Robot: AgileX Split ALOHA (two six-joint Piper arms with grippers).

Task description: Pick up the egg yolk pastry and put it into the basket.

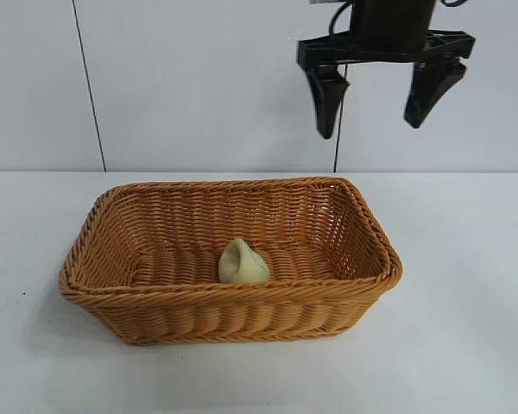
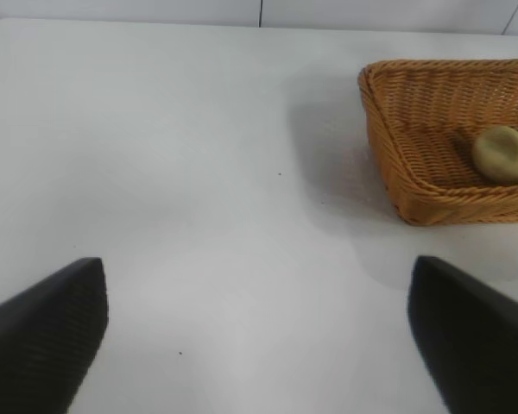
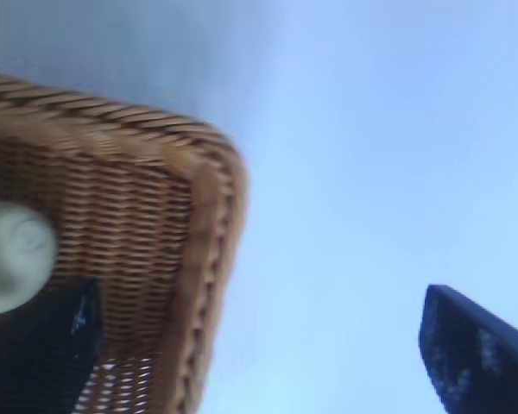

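Observation:
The egg yolk pastry (image 1: 243, 263), a small pale cream bun, lies inside the orange-brown wicker basket (image 1: 363, 211) near its front wall. It also shows in the left wrist view (image 2: 503, 153) and the right wrist view (image 3: 13, 256). My right gripper (image 1: 379, 99) hangs open and empty high above the basket's right end (image 3: 216, 233). My left gripper (image 2: 259, 332) is open and empty over bare table, well away from the basket (image 2: 397, 147); it is out of the exterior view.
The white table (image 1: 466, 345) lies around the basket on all sides. A white panelled wall (image 1: 198, 78) stands behind it.

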